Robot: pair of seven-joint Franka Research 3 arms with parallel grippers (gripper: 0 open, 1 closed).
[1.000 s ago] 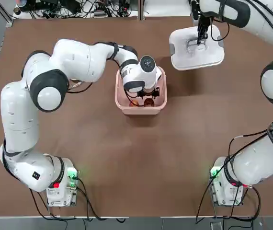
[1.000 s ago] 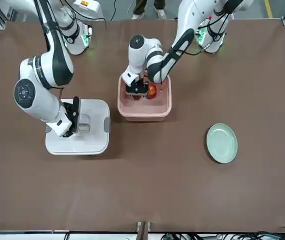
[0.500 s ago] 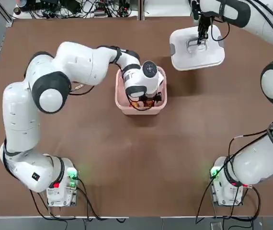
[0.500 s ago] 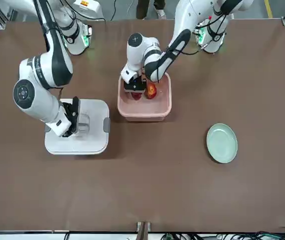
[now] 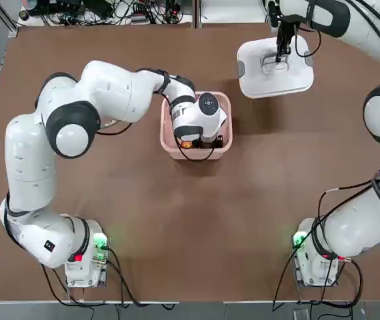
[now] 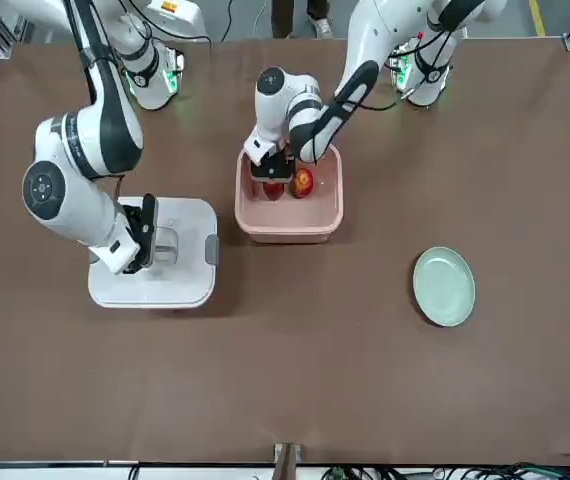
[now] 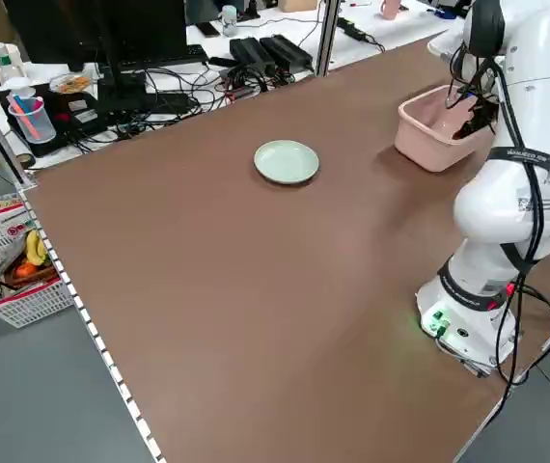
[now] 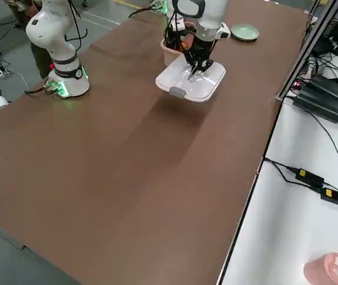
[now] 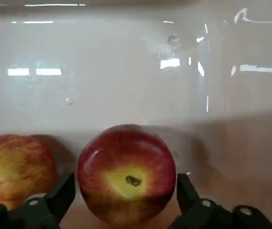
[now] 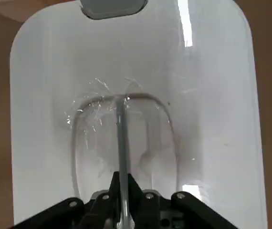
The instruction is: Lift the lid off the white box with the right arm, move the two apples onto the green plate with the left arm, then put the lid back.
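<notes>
The left tool (image 9: 126,200) is down in the box (image 5: 169,148), fingers apart on either side of one apple (image 9: 126,174), with the other apple (image 9: 14,167) just beside. The right tool (image 10: 121,191) is clamped on the handle of the lid (image 5: 290,80), well apart from the box. The plate (image 6: 444,287) sits bare on the surface (image 6: 285,380).
</notes>
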